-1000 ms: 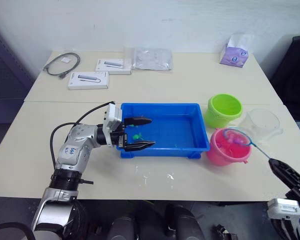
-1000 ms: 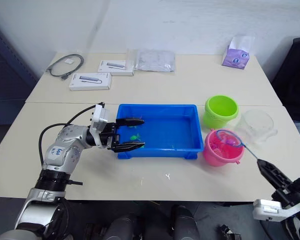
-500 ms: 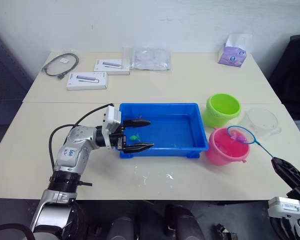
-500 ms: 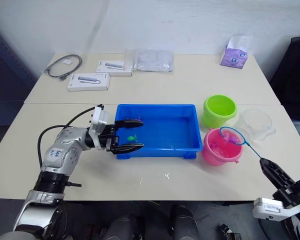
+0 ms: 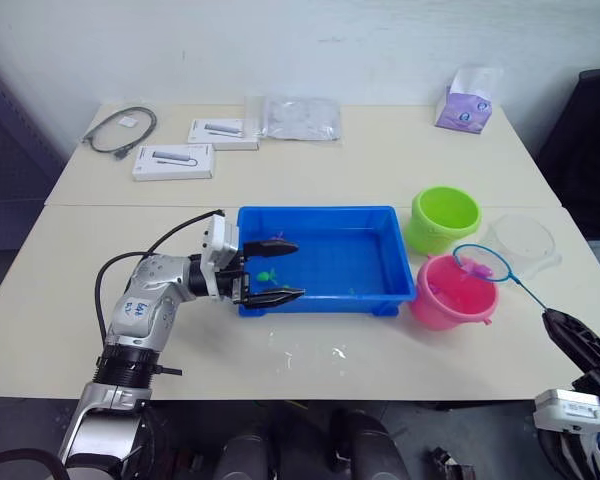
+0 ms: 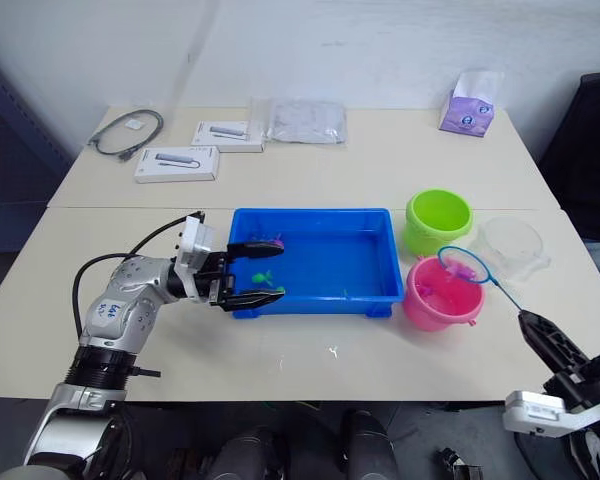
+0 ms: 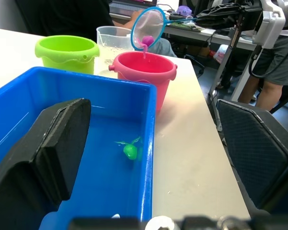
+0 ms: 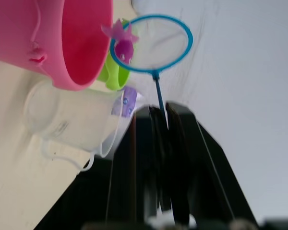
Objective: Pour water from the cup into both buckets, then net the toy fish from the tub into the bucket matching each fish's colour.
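The net (image 5: pixel 483 262) is hanging over the pink bucket (image 5: pixel 450 292), right of centre in the head views, with a pink fish (image 8: pixel 122 42) lying at its rim. The right gripper (image 5: pixel 580 347), in the lower right corner, is clamping the thin handle between its closed fingers. Beside the pink bucket are standing the green bucket (image 5: pixel 445 219) and the clear cup (image 5: pixel 523 243).

The left gripper (image 5: pixel 271 271) is spreading its fingers wide across the near left wall of the blue tub (image 5: pixel 325 260) — a green fish (image 7: pixel 130 150) is lying in it.

All is resting on a pale beige table (image 5: pixel 340 160). Toward the upper left are lying a grey cable (image 5: pixel 118 130), two white boxes (image 5: pixel 173 160) and a plastic bag (image 5: pixel 300 117); a tissue pack (image 5: pixel 466 100) is sitting at the upper right, before a white wall (image 5: pixel 280 45).
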You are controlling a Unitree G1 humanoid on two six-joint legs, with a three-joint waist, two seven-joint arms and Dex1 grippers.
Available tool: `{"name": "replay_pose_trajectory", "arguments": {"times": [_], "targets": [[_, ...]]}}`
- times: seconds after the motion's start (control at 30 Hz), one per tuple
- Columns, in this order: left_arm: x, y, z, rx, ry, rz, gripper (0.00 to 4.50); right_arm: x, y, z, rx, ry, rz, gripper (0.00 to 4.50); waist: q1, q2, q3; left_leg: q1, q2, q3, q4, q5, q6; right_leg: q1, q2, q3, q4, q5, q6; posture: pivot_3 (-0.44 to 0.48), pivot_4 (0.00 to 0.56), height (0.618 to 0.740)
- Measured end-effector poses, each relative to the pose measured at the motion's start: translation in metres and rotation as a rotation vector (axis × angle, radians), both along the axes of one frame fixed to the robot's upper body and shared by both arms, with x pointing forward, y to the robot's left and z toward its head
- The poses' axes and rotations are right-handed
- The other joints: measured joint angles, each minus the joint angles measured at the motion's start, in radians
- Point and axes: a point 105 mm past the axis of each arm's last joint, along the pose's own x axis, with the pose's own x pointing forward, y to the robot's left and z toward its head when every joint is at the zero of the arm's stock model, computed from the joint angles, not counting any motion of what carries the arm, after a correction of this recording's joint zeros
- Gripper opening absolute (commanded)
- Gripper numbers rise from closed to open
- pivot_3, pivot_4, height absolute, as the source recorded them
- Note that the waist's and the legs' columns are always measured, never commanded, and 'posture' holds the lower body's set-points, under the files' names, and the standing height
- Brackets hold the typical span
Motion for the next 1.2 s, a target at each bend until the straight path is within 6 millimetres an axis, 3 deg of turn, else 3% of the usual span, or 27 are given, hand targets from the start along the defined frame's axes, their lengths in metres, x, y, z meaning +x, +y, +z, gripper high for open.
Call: {"name": "replay_pose_trajectory", "arguments": {"times": [0.07,0.27,0.43,0.63,0.83,0.93,1.0,1.1,1.2], "targets": [[0.0,0.0,0.0,-0.001,0.0,0.002,4.49,-0.001,0.007,-0.005,0.026,0.011,0.016,0.0,0.0,0.0,0.0,0.0,-0.001,0.0,0.0,0.0,0.0,0.0,0.0,0.0,0.0,0.0,0.0,0.0,0.15,0.74],[0.001,0.001,0.0,-0.002,-0.001,0.008,4.49,0.002,-0.012,0.004,0.005,-0.027,-0.061,0.0,0.001,0.0,0.0,0.0,-0.001,0.0,0.0,0.0,0.001,0.0,0.0,0.0,0.001,0.0,0.0,0.0,0.15,0.74],[0.002,0.006,0.002,0.008,-0.007,0.028,4.49,0.004,-0.012,0.01,0.012,-0.032,-0.049,0.0,0.0,0.0,0.0,0.0,-0.001,0.0,0.0,0.0,0.0,0.0,0.0,0.0,0.001,0.0,0.0,0.0,0.15,0.74],[0.005,0.014,0.005,0.016,-0.02,0.06,4.49,0.004,-0.022,-0.008,0.008,0.044,-0.092,0.0,0.002,0.0,0.0,0.0,-0.001,0.0,0.0,0.001,0.001,0.0,-0.001,0.0,0.001,0.0,0.0,0.0,0.15,0.74],[0.005,0.009,0.005,-0.001,-0.018,0.058,4.49,0.011,-0.012,-0.003,-0.001,0.024,-0.024,0.0,-0.001,0.0,0.0,0.0,0.0,0.0,0.0,0.001,0.0,0.0,-0.001,0.0,0.002,-0.001,-0.001,0.0,0.15,0.74],[0.005,0.007,0.006,-0.005,-0.02,0.058,4.49,0.012,-0.023,0.001,0.0,0.003,-0.069,0.0,0.0,0.0,0.0,0.0,0.0,0.0,0.0,0.001,-0.001,0.0,0.0,0.0,0.002,-0.001,-0.001,0.0,0.15,0.74],[0.004,0.007,0.007,-0.006,-0.026,0.059,4.49,0.01,-0.024,-0.002,-0.004,0.022,-0.07,0.0,0.001,0.0,0.0,0.0,-0.001,0.0,0.0,0.001,0.0,0.0,-0.001,0.0,0.002,-0.001,-0.001,0.0,0.15,0.74],[0.003,0.006,0.009,-0.004,-0.037,0.053,4.49,0.004,-0.01,-0.016,0.012,0.089,-0.001,0.0,0.0,0.0,0.0,0.001,0.0,0.0,0.0,0.001,-0.001,0.0,-0.001,0.0,0.002,-0.001,-0.001,0.0,0.15,0.74],[0.003,0.006,0.009,-0.005,-0.036,0.053,4.49,0.007,-0.019,-0.01,0.007,0.053,-0.043,0.0,-0.002,0.0,0.0,0.001,-0.001,0.0,0.0,0.001,-0.001,0.0,-0.001,0.001,0.002,-0.001,-0.001,0.0,0.15,0.74]]}}
